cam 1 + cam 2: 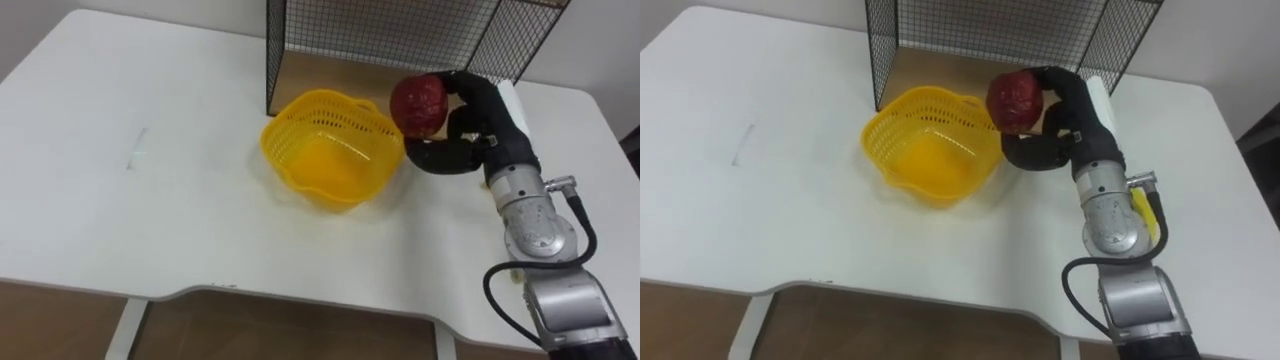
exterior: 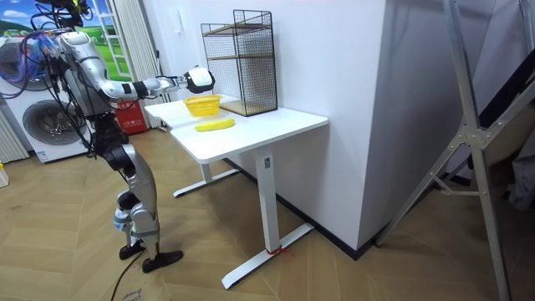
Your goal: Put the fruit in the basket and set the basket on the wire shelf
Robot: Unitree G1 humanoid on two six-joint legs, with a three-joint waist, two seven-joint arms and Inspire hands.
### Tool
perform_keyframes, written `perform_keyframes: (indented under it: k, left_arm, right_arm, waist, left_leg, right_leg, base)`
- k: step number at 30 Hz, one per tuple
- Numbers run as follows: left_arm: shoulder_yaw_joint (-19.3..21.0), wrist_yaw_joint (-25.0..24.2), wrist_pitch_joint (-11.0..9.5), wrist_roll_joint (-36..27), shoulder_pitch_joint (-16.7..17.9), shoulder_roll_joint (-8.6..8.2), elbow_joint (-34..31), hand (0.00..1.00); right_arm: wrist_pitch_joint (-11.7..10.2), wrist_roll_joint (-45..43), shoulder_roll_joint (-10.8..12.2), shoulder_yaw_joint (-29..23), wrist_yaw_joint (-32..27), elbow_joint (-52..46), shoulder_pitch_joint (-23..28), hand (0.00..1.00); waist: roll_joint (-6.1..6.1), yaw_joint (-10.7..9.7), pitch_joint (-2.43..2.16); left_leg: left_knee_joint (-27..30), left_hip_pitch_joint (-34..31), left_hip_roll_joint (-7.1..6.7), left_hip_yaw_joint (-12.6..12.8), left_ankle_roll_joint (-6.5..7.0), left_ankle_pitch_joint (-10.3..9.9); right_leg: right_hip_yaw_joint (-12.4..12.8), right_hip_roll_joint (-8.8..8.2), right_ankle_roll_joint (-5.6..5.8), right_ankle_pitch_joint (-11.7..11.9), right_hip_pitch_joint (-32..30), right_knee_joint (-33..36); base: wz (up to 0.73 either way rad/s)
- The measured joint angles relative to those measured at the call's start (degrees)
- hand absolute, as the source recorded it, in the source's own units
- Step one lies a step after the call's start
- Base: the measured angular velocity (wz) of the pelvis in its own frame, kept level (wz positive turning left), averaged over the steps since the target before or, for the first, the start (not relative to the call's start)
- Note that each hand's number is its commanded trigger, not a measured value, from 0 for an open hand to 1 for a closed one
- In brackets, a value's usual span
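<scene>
**Red fruit held at the basket's right rim**

The red fruit [image 1: 420, 103] was round, so I could make out no long axis. A darker dimple on its top faced up and a little toward the basket [image 1: 290, 165]. The yellow basket sat upright on the white desk [image 1: 150, 200], its mouth open to the ceiling and its wavy rim tipped no way I could see. The fruit was off the desk at the basket's right rim. I could not tell whether it hung over the rim or just outside it.

The right hand [image 1: 472, 125] had the fruit. Its dark fingers [image 1: 462, 85] were curled over the far side and the thumb was hooked under from below, so the fruit was clasped between them. The forearm came up from the lower right, with the wrist bent in toward the basket.

Directly behind the basket stood the wire shelf [image 1: 380, 30], its open front facing the basket. Its upper part was cut off by the top edge of the eye views. The side of the fruit against the palm was covered.

A banana [image 2: 215, 124] lay flat on the desk to the right of the basket, its length running along the desk's edge in the room view. From the head camera most of it was hidden behind the forearm, with only a yellow strip showing. In the room view the robot stood at the desk's long front side with the arm stretched out over the basket.
</scene>
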Motion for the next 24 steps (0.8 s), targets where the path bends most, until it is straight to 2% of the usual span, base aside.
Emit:
perform_keyframes:
  k: [1,2,6,14,24]
  left_arm:
    - [0.0,0.0,0.02,0.0,0.0,0.02,0.0,0.0]
    - [0.0,0.0,0.11,0.0,0.0,0.05,0.02,0.0]
    - [0.03,-0.34,0.84,0.01,-0.24,0.3,0.06,0.0]
    - [-0.14,-0.97,0.83,-0.01,-0.1,0.73,0.14,0.0]
    - [-0.22,-1.0,0.82,0.02,-0.52,0.71,0.0,0.0]
  right_arm:
    - [0.07,-0.05,0.0,0.01,0.05,0.0,-0.11,0.51]
    - [0.43,-0.31,0.0,0.01,0.06,0.0,-0.38,0.0]
    - [1.11,-2.05,0.0,0.26,1.02,0.01,-0.94,0.0]
    - [1.1,-2.53,0.01,1.8,1.93,4.79,-1.05,0.0]
    - [1.07,-2.48,0.03,2.16,2.54,5.08,-1.05,0.0]
  waist:
    - [0.0,0.01,0.0]
    - [0.0,0.04,0.0]
    - [0.01,0.1,0.0]
    - [0.03,0.08,0.01]
    - [0.51,0.01,0.12]
  left_leg:
    - [0.0,0.0,0.01,0.0,0.0,0.0]
    - [0.0,0.0,0.02,0.0,0.0,0.0]
    - [0.01,0.0,0.04,-0.02,0.0,0.0]
    - [0.08,0.14,0.03,-0.19,0.01,0.01]
    - [-0.11,-0.02,-0.06,-0.19,0.0,-0.01]
  right_leg:
    - [0.0,0.0,0.0,0.0,0.0,0.0]
    - [0.01,0.0,0.0,0.0,0.0,0.0]
    - [0.03,0.0,0.0,0.0,0.0,-0.01]
    - [-0.06,-0.11,0.0,0.0,0.33,-0.06]
    - [-0.13,0.08,0.0,0.0,0.12,-0.04]
  base:
    - [0.0]
    - [0.0]
    - [0.0]
    - [0.01]
    - [0.0]
